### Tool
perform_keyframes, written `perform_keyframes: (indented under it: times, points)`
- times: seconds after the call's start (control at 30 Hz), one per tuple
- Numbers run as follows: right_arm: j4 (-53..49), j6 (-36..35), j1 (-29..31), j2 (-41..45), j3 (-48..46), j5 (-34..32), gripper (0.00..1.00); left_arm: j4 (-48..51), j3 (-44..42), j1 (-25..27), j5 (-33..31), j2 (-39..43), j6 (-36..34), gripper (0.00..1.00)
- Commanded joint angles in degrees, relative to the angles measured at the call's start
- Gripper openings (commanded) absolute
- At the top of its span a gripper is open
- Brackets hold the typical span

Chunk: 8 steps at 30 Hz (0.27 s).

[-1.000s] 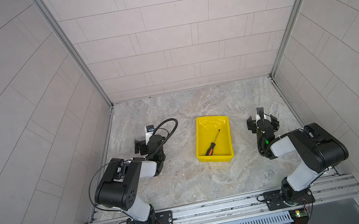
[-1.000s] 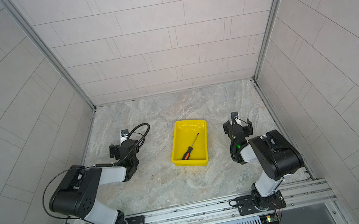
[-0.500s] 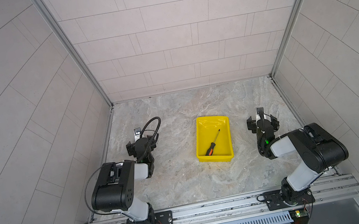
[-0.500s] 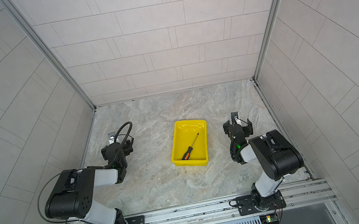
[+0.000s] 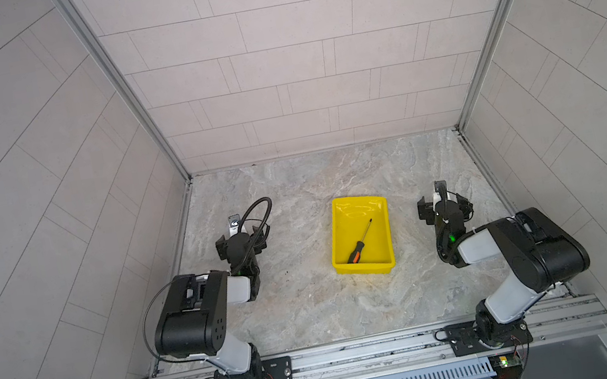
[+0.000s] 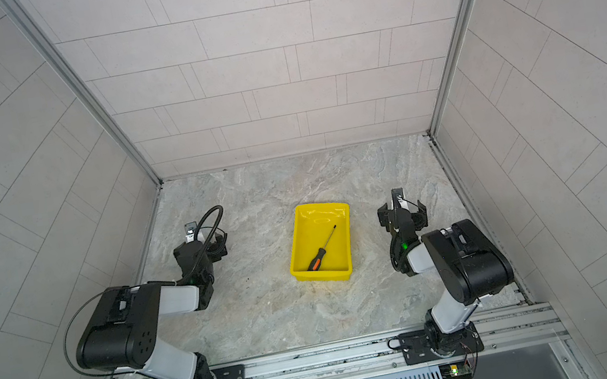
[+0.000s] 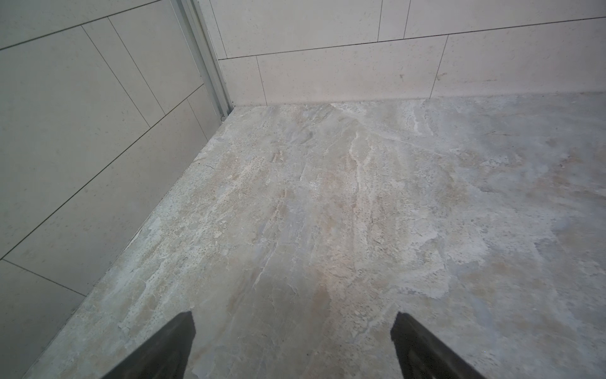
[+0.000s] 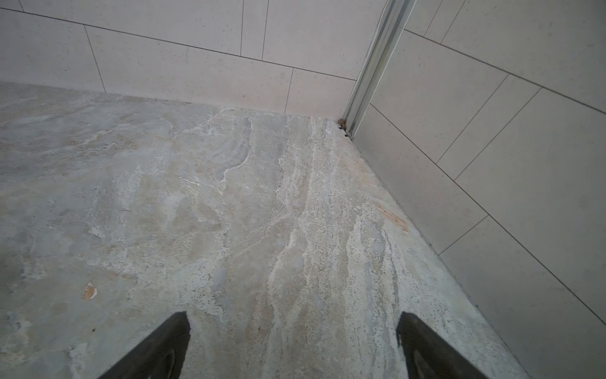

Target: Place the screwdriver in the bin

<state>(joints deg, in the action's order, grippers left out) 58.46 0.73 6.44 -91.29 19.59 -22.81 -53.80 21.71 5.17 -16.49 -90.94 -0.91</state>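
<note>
In both top views the screwdriver, black-handled with an orange butt, lies diagonally inside the yellow bin at mid-table. My left gripper sits low near the left wall, well left of the bin, open and empty. My right gripper rests right of the bin, open and empty. Each wrist view shows only bare stone between the spread fingers: left gripper, right gripper. Neither wrist view shows the bin or the screwdriver.
Tiled walls close in the table on the left, back and right. A metal corner post stands ahead of the left gripper, another post ahead of the right. An aluminium rail carrying both arm bases runs along the front edge.
My left arm has swung left, away from the bin towards the left wall, its gripper open throughout. The right arm, the bin and the screwdriver have not moved.
</note>
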Motion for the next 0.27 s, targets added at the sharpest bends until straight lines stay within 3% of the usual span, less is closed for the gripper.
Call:
perform_keyframes:
  times: [0.0,0.23]
  points:
    - [-0.8,0.5,-0.2,0.3,0.7,0.3,0.99,-2.1,-0.3,0.0,0.5,-0.2,-0.1,1.00]
    - [-1.1,0.6,-0.5,0.3,0.9,0.8,0.99,-1.9,-0.3,-0.1,0.6,-0.2,-0.1,1.00]
